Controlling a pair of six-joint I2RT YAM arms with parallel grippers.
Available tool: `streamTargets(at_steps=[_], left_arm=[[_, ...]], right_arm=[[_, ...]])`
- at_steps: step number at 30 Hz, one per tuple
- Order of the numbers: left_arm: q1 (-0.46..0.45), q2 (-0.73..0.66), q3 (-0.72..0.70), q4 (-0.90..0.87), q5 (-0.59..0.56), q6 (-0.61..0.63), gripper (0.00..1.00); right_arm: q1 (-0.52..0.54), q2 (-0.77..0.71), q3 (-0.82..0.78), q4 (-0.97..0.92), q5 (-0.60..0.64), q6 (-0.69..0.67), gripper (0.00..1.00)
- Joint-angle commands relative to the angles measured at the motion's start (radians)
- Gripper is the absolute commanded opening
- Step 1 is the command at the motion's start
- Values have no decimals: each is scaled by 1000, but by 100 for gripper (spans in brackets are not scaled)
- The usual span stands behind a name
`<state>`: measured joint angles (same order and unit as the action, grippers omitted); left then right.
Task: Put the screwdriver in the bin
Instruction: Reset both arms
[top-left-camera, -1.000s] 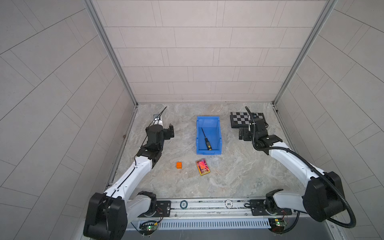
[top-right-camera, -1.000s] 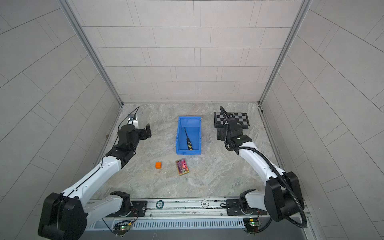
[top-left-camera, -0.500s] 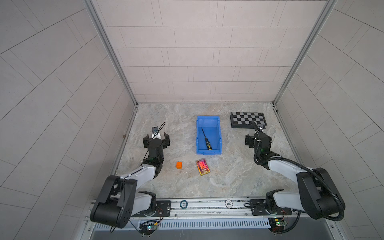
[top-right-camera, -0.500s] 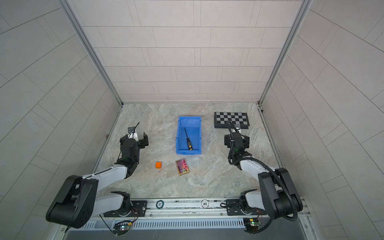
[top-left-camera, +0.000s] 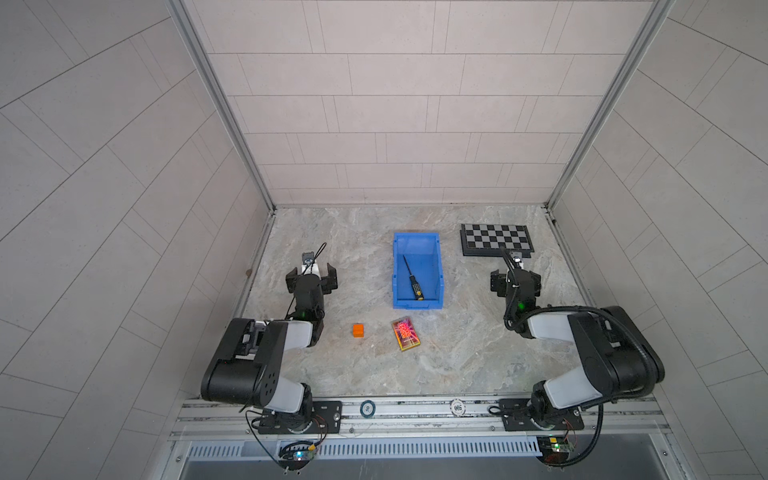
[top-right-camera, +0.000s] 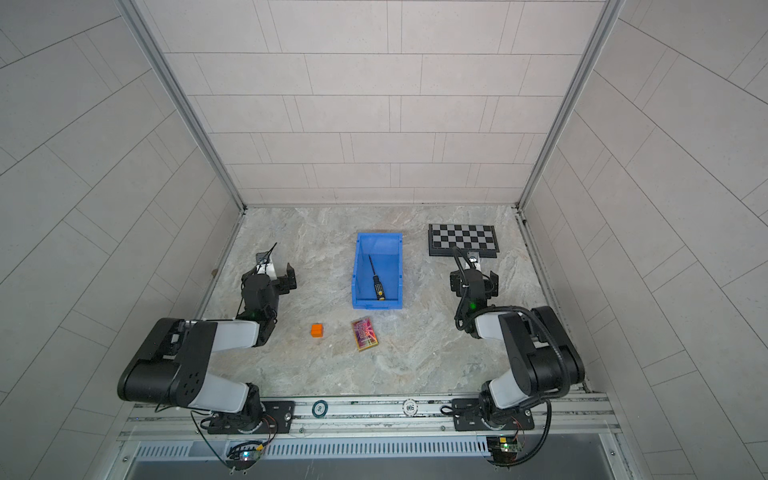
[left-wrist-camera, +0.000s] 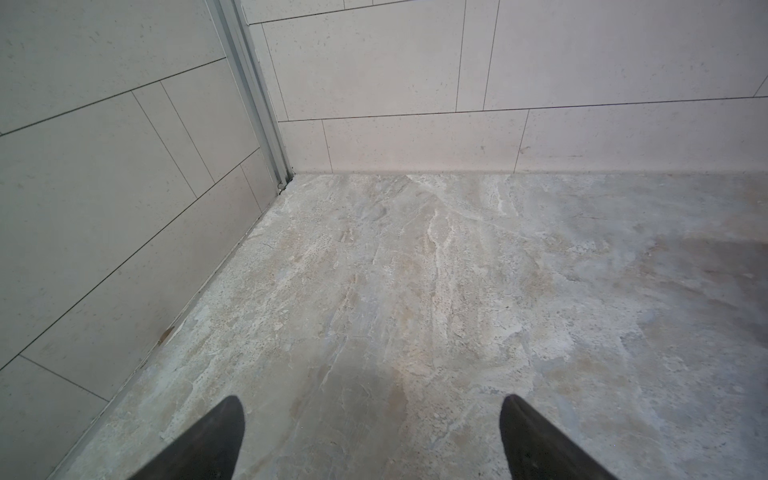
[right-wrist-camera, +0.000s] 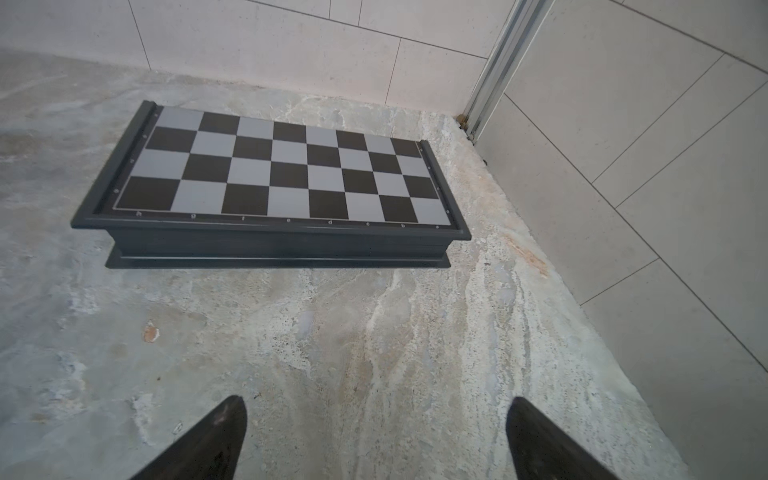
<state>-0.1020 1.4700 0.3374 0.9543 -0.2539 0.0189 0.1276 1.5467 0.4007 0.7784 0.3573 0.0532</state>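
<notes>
Marbled stone tabletop (top-left-camera: 457, 353), boxed in by pale tiled walls, carries everything. Farthest left, the left gripper (top-left-camera: 311, 274) hangs low over bare stone on a folded arm. Its jaws are spread wide with nothing between them, as the left wrist view confirms. That reads as a resting pose, well clear of the work.

Next come a small orange cube (top-left-camera: 358, 330) and a bright patterned packet (top-left-camera: 405, 339), both loose on the stone. They sit near the front of the blue bin (top-left-camera: 417, 304) and have no part in the job.

Inside the bin the screwdriver (top-left-camera: 412, 282) lies flat and slantwise on the floor. Its yellow-capped handle points toward the low front lip and its shaft toward the back wall. It touches no gripper, so the task looks complete.

To the right, a chessboard (top-left-camera: 494, 240) lies flat near the back corner. Just in front of it, the right gripper (top-left-camera: 515, 279) is also parked low with its jaws released and empty, facing the board.
</notes>
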Motion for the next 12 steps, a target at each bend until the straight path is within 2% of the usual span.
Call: streamTargets(at_steps=[1,5,12], left_arm=[[5,-6,13,8,18,-7,100],[5,-2,17,2,20,-7,100],[7,0,20,-2,34,-7,100]], right_arm=[[-9,37,-32,188,1,-25,99],[-15,36,-24,168,-46,-33,99],[-22,36,-11,140,-52,-27,99]])
